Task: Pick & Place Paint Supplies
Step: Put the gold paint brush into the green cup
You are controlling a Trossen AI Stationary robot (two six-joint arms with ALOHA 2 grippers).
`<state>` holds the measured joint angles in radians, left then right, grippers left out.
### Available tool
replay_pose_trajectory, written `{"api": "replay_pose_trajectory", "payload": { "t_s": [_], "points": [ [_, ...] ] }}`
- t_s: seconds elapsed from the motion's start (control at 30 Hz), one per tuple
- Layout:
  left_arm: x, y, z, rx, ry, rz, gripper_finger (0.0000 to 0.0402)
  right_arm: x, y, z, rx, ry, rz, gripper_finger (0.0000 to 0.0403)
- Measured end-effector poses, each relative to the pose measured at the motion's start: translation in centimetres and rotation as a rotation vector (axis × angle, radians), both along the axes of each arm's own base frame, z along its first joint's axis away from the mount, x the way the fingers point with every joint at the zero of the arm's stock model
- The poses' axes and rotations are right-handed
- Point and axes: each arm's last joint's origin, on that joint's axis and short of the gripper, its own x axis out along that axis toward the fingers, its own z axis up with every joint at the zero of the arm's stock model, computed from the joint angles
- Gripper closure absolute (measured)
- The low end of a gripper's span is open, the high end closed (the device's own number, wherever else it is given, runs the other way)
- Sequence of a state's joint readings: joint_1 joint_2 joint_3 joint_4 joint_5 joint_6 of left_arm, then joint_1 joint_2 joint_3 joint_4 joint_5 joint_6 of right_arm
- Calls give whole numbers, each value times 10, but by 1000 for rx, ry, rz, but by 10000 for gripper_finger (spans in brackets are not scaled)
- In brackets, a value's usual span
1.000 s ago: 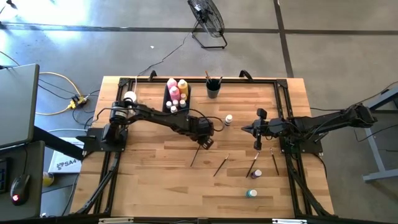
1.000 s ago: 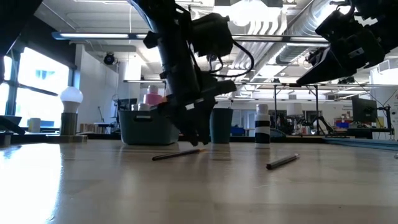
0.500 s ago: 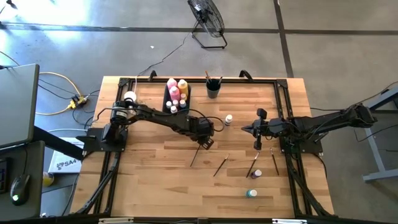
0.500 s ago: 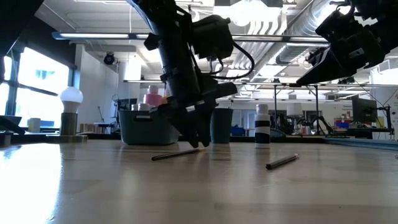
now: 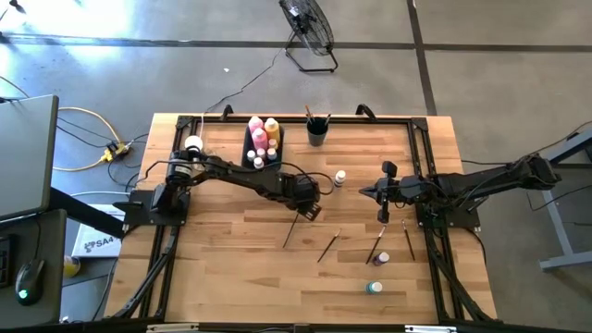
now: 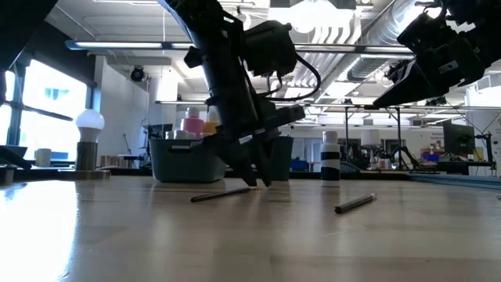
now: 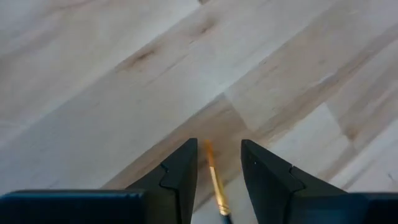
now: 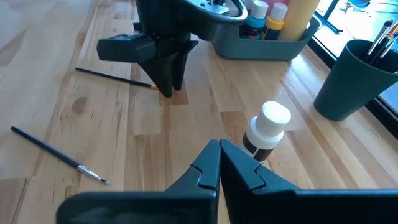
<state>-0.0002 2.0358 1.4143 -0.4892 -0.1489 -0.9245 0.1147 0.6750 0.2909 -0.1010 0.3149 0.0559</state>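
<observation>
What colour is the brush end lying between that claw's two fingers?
The brush tip is golden orange, clearest in the left wrist view.

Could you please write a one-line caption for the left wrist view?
Left gripper open astride a paintbrush's tip on the wooden table.
</observation>
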Motion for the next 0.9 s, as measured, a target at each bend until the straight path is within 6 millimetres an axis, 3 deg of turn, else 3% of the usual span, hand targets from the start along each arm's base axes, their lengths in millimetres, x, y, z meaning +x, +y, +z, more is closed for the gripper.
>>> {"api": "replay_pose_trajectory", "payload": {
  "t_s": [0.9],
  "points": [
    [-1, 0, -10, -8, 45, 12, 279, 0, 0, 0, 0, 0, 0, 401]
  ]
}}
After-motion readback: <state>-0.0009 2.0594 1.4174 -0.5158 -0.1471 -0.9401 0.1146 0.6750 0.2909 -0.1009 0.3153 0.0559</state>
